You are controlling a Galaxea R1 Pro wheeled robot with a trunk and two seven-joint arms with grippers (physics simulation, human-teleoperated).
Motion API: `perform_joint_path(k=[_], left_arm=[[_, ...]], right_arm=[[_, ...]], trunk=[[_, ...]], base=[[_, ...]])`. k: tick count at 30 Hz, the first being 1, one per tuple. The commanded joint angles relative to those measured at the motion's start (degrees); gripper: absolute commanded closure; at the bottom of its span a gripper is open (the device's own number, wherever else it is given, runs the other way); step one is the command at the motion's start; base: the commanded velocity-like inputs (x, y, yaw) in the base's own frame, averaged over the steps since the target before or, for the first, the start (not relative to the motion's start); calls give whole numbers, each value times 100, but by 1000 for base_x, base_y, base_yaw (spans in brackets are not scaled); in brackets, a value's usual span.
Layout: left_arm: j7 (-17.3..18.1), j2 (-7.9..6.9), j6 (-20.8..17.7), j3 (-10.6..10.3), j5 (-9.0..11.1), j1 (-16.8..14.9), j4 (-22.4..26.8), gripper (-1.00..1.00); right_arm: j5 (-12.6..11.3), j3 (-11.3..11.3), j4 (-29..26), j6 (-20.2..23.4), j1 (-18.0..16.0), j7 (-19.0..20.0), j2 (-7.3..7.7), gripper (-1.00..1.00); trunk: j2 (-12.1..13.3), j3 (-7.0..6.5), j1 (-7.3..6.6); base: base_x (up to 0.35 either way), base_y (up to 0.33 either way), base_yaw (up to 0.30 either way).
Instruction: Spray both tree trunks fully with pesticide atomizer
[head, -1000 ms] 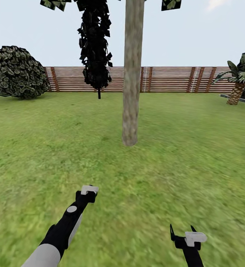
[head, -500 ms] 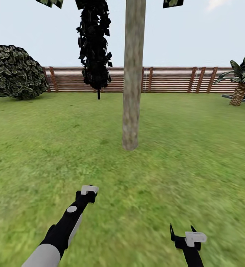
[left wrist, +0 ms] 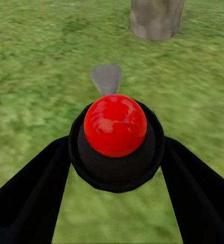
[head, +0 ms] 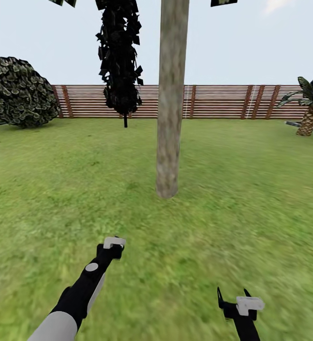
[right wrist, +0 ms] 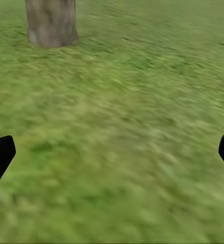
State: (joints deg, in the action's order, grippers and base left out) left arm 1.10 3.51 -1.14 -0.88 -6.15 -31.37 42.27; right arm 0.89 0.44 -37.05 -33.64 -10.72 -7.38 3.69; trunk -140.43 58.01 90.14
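Two grippers low, short of tree trunk (head: 170, 94). Left gripper (left wrist: 114, 152) clamped on pesticide atomizer (left wrist: 115, 127), red cap and grey nozzle aimed just left of trunk base. Right gripper (head: 232, 294) right of trunk, spread wide, empty over floor (head: 251, 199). Best to close in, swing nozzle onto bark, sweep bottom to top. Crown cut off; no pesticide visible; second tree unidentifiable.

text: none readable
labels/brands: none on fence (head: 223, 101), tree trunk (head: 170, 94) or red-capped atomizer (left wrist: 115, 127)
numbers/signs: none
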Motion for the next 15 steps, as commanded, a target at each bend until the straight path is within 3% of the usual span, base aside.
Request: perform_joint_path(k=[1, 10, 15], left_arm=[[4, 0, 0, 0, 0, 1, 1, 100], [4, 0, 0, 0, 0, 4, 1, 100], [4, 0, 0, 0, 0, 0, 1, 100]], right_arm=[[0, 0, 2, -1, 0, 0, 0, -100], [-10, 0, 5, -2, 0, 0, 0, -100], [-10, 0, 5, -2, 0, 0, 0, -100]], trunk=[[0, 0, 0], [0, 0, 0], [0, 0, 0]], base=[[338, 0, 0], [338, 0, -2], [339, 0, -178]])
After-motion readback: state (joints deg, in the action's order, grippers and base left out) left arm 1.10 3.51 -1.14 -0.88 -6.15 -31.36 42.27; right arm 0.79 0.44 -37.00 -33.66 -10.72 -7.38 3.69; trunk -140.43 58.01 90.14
